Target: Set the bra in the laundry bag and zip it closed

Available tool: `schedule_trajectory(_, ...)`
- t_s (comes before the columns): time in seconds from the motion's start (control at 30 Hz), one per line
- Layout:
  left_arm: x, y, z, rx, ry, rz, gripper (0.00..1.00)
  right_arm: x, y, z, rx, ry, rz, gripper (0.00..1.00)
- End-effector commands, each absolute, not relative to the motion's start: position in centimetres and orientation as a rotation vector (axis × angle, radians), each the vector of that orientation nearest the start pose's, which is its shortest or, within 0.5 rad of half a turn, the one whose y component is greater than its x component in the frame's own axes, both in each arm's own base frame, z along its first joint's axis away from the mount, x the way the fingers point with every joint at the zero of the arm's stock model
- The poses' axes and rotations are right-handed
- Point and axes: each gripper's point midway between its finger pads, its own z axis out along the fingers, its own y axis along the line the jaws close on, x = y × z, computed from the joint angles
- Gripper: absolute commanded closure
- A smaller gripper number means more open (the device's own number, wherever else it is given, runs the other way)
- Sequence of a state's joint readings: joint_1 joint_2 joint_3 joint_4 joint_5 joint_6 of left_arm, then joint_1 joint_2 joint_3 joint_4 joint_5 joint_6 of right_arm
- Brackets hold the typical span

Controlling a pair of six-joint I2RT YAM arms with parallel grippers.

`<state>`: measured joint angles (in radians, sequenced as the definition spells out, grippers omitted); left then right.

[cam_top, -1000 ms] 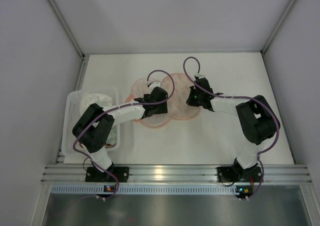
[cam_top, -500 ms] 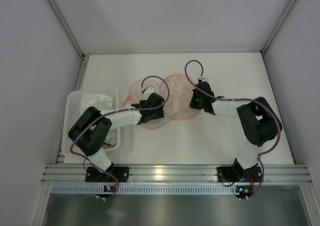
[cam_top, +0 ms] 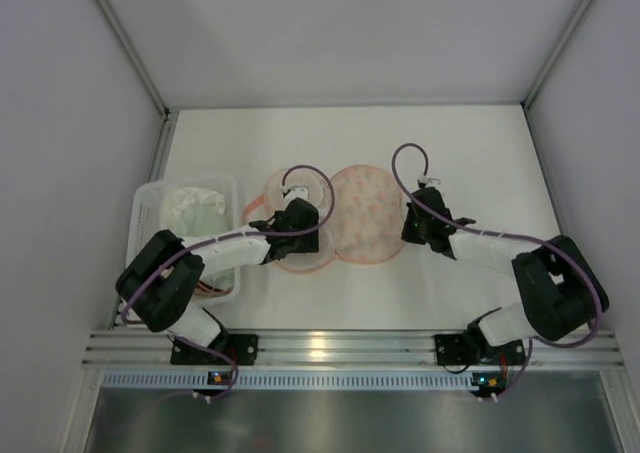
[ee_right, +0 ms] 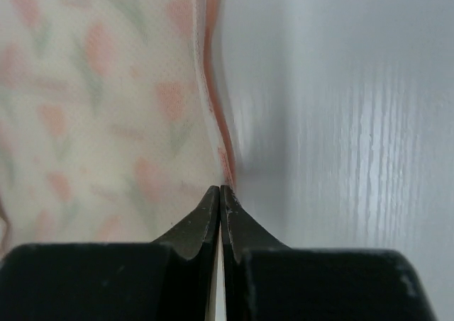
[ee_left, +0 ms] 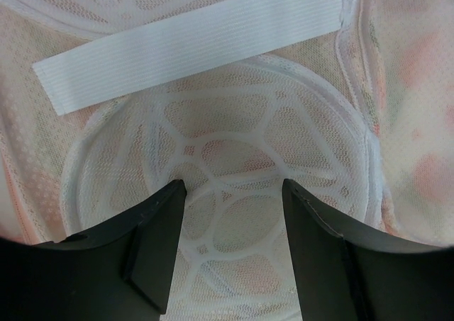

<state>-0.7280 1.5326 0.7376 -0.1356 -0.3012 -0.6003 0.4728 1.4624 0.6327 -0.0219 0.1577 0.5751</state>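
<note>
The laundry bag (cam_top: 362, 223) lies mid-table, its floral lobe facing up. Left of that lobe is the bag's other half, a pale mesh round with a salmon rim. My left gripper (cam_top: 300, 223) hangs over that round, open and empty. In the left wrist view the jaws (ee_left: 230, 186) stand wide apart above a mesh cup (ee_left: 227, 133) with a white web. A whitish band (ee_left: 191, 44) crosses above it, and floral bag fabric (ee_left: 418, 87) is at the right. My right gripper (cam_top: 408, 227) is at the bag's right rim. Its fingers (ee_right: 220, 188) are shut right at the pink zip edge (ee_right: 213, 87).
A white plastic basket (cam_top: 150, 208) with white cloth (cam_top: 195, 208) in it stands at the left, close to my left arm. Grey walls close in the table on the left, right and back. Bare white tabletop (ee_right: 355, 122) lies right of the bag.
Both arms have come down and toward the near edge. The right gripper moved right and nearer along the bag's rim. The floral lobe now lies flat and fully in view.
</note>
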Motion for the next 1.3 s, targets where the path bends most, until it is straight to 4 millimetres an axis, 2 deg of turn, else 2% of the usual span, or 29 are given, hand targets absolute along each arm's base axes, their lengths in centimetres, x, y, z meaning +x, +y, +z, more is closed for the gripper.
schedule_trajectory(0.0,25.8,-21.6,2.6,0.164,2.499,-0.274,0.37,28.8,14.2,4.1,0.147,2.403,0.306,1.0)
schedule_trajectory(0.03,26.0,-22.5,3.8,0.195,2.472,-0.309,0.37,28.8,14.8,5.8,0.133,2.358,0.371,1.0)
schedule_trajectory(0.1,25.8,-24.3,5.4,0.248,2.436,-0.38,0.36,28.6,16.3,8.0,0.092,2.306,0.496,1.0)
schedule_trajectory(0.13,26.2,-25.4,7.5,0.256,2.387,-0.426,0.36,28.7,16.7,10.2,0.082,2.242,0.541,1.0)
schedule_trajectory(0.2,26.4,-25.8,9.5,0.247,2.353,-0.442,0.33,29.2,17.1,13.5,0.052,2.162,0.576,0.96)
schedule_trajectory(0.23,27.2,-26.1,12.0,0.22,2.3,-0.46,0.32,29.3,17.0,15.6,0.044,2.105,0.591,0.94)
schedule_trajectory(0.27,27.2,-25.5,12.7,0.204,2.304,-0.429,0.3,29.7,17.1,17.7,0.03,2.061,0.6,0.91)
schedule_trajectory(0.3,28.3,-24.9,14.7,0.156,2.253,-0.386,0.28,29.5,16.9,19.1,0.004,2.026,0.599,0.85)
schedule_trajectory(0.33,28.5,-24.1,16.2,0.119,2.226,-0.365,0.25,29.5,16.9,20.1,-0.005,2.002,0.599,0.79)
schedule_trajectory(0.4,28.9,-22.1,18.9,0.061,2.203,-0.274,0.18,29.0,17.2,22.6,-0.063,1.935,0.633,0.64)
schedule_trajectory(0.47,29.2,-19.7,21.6,-0.031,2.159,-0.226,0.15,28.5,17.7,23.6,-0.109,1.901,0.674,0.54)
schedule_trajectory(0.5,28.9,-18.1,22.6,-0.07,2.164,-0.189,0.11,28.2,18.0,24.2,-0.137,1.87,0.693,0.45)
schedule_trajectory(0.53,28.7,-16.8,24.1,-0.13,2.135,-0.198,0.09,28.0,18.3,24.4,-0.153,1.86,0.712,0.41)
schedule_trajectory(0.6,29.2,-12.8,24.8,-0.265,2.116,-0.147,0.03,27.3,19.2,24.0,-0.201,1.855,0.778,0.31)
schedule_trajectory(0.63,28.7,-10.7,25.2,-0.322,2.107,-0.122,0.02,27.3,19.7,24.2,-0.215,1.837,0.802,0.29)
schedule_trajectory(0.67,29.0,-7.5,25.2,-0.427,2.09,-0.06,0.02,27.0,20.2,24.0,-0.23,1.843,0.83,0.27)
schedule_trajectory(0.7,28.8,-6.1,25.0,-0.473,2.093,-0.033,0.02,27.0,20.8,23.4,-0.237,1.865,0.849,0.26)
schedule_trajectory(0.73,28.3,-2.9,24.7,-0.571,2.097,0.029,0.02,26.9,21.3,23.2,-0.247,1.876,0.861,0.25)
schedule_trajectory(0.83,27.2,0.3,23.2,-0.697,2.13,0.053,0.02,26.8,23.2,23.6,-0.294,1.862,0.895,0.23)
schedule_trajectory(0.87,26.6,2.0,22.4,-0.777,2.138,0.065,0.02,26.6,23.8,24.1,-0.32,1.845,0.904,0.23)
schedule_trajectory(0.9,26.0,2.9,21.1,-0.821,2.159,0.087,0.03,26.5,24.2,23.8,-0.335,1.854,0.901,0.22)
schedule_trajectory(0.93,25.5,4.7,20.6,-0.915,2.138,0.107,0.04,26.5,24.4,23.6,-0.342,1.858,0.896,0.22)
schedule_trajectory(1.0,24.6,5.7,19.1,-1.003,2.141,0.117,0.04,26.6,24.8,23.5,-0.366,1.863,0.879,0.21)
schedule_trajectory(1.1,23.7,7.3,18.7,-1.125,2.075,0.14,0.05,26.7,25.0,23.1,-0.378,1.872,0.867,0.21)
schedule_trajectory(1.27,24.3,7.3,18.8,-1.132,2.003,0.096,0.08,26.8,24.7,22.5,-0.371,1.885,0.847,0.21)
